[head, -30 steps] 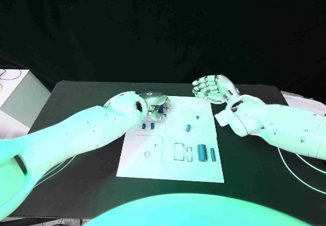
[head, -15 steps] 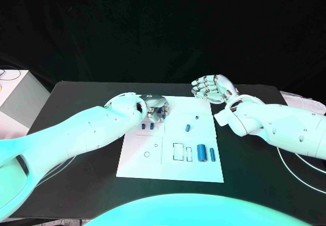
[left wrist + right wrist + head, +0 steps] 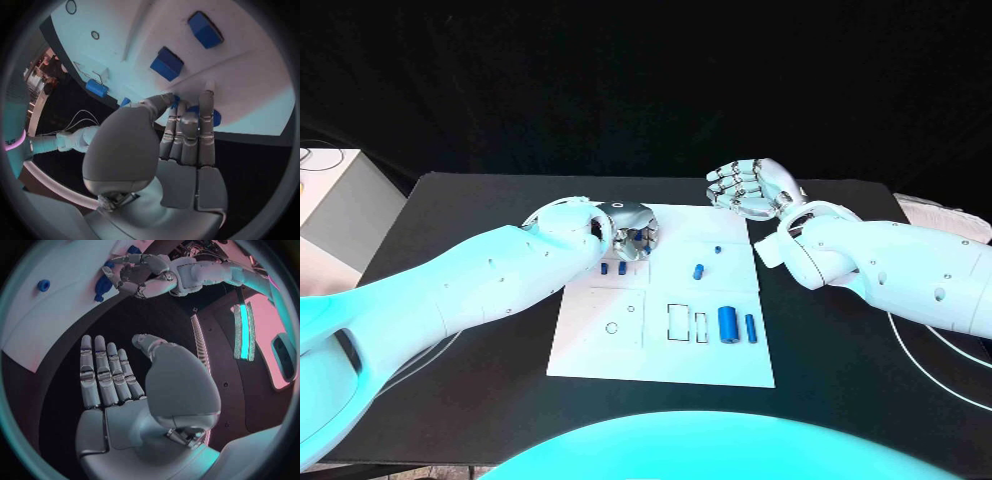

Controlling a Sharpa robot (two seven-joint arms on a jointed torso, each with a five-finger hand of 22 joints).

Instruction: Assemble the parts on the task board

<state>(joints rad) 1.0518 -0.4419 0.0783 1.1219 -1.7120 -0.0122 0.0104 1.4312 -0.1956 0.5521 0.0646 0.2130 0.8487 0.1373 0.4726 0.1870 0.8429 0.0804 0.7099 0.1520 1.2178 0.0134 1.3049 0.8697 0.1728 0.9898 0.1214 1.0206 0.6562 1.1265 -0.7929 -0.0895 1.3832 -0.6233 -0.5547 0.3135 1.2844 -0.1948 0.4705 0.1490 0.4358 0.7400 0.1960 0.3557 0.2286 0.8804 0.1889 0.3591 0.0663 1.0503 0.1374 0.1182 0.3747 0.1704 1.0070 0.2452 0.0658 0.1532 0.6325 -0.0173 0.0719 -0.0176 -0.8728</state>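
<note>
**Left hand on a blue part at the board's far left corner; right hand empty beside the far right corner**

The flat white rectangular task board [image 3: 661,350] lies in the middle of the black counter [image 3: 473,260], its long sides running from the near edge toward the far edge.

The silver left hand [image 3: 629,226] sits over the board's far left corner. In the left wrist view its fingers [image 3: 187,135] are pressed together and bent down onto a small blue part [image 3: 212,116] at the board's edge, with the thumb closing in from the other side; the part is not yet pinched between them, most of it hidden by the fingertips.

Just nearer than that hand, two small dark-blue rectangular blocks [image 3: 613,268] lie side by side on the board. Toward the board's middle a short blue peg [image 3: 700,270] stands apart, and a smaller blue stud [image 3: 718,248] lies beyond it toward the far edge. Closer to the right near part of the board, a thick blue cylinder [image 3: 728,322] and a thinner blue rod [image 3: 751,328] lie parallel, just beside each other.

The silver right hand [image 3: 750,187] is raised near the board's far right corner, off the board. The right wrist view shows its fingers [image 3: 103,372] straight, close together and holding nothing, the thumb set apart from them.
</note>
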